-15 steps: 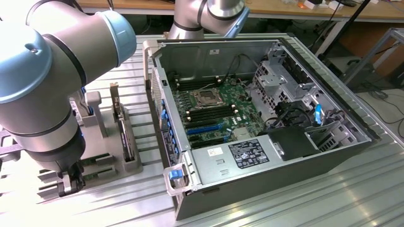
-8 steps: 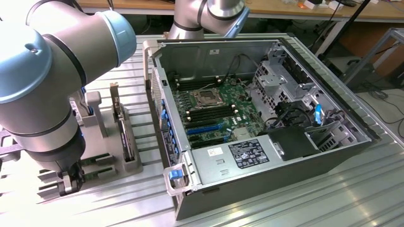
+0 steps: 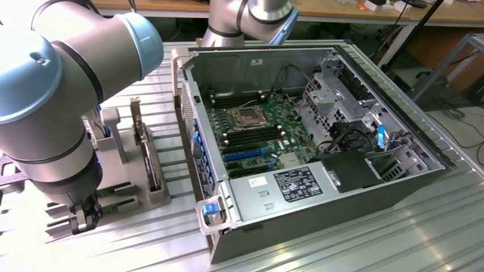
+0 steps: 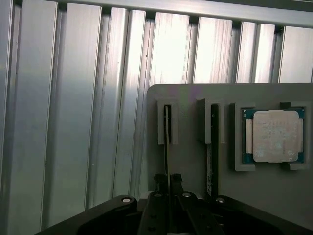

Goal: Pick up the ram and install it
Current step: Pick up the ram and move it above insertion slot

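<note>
Aluminium ribbed table (image 4: 73,127) carries a grey slotted holder (image 4: 188,156).

Wrist view:
- Ram (image 4: 167,132) stands on edge in the holder's end slot and appears edge-on as a thin line.
- The neighbouring slot holds a dark card (image 4: 213,156), also on edge.
- Beyond the card, a CPU (image 4: 274,136) lies flat in a square recess.
- Gripper (image 4: 168,180) looks straight down along the ram.
- Fingers (image 4: 160,180) sit one on each face of the board with no visible gap, so they are clamped on the ram.
- The ram's far end is seated in its slot; it has not been lifted out.

Exterior view:
- Arm (image 3: 53,113) occupies the 9 o'clock side of the scene.
- A large blue-capped joint sits at 10 o'clock.
- Below it the wrist section drops near vertical to 7 o'clock, where the gripper's dark body hangs low, just above the table.
- The arm hides part of the ram's end of the holder.
- A further link of the arm rises at 12 o'clock, behind the case (image 3: 250,54).
- The case lies on its side, open, spanning the centre to 3 o'clock, with the motherboard (image 3: 257,136) exposed.
- The holder stands just beside the case at its 9 o'clock, with the card upright in it.
</note>
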`<state>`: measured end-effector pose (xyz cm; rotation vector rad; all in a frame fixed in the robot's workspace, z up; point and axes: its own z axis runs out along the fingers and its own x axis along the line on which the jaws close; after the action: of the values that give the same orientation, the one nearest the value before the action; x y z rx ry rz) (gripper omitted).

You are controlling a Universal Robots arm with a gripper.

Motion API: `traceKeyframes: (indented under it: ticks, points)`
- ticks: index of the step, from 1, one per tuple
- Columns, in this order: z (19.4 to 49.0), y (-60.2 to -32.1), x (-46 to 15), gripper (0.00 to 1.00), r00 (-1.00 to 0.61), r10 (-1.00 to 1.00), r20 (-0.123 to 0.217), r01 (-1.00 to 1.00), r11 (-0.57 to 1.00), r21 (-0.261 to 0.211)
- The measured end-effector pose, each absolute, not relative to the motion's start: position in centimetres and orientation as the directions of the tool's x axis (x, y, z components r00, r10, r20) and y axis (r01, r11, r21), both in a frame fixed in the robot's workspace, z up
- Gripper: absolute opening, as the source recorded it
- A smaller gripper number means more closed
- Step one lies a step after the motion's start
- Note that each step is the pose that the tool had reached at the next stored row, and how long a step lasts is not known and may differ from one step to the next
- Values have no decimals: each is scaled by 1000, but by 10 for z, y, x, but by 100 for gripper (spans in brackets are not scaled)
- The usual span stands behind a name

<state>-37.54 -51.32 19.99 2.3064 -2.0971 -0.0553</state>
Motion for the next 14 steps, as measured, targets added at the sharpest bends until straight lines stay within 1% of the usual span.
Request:
traceKeyframes:
  ticks: [7, 14]
  points:
    - [200, -513, -375, 14, 95, -995, -10, -995, -95, 41]
    - [209, -513, -375, 14, 95, -995, -10, -995, -95, 43]
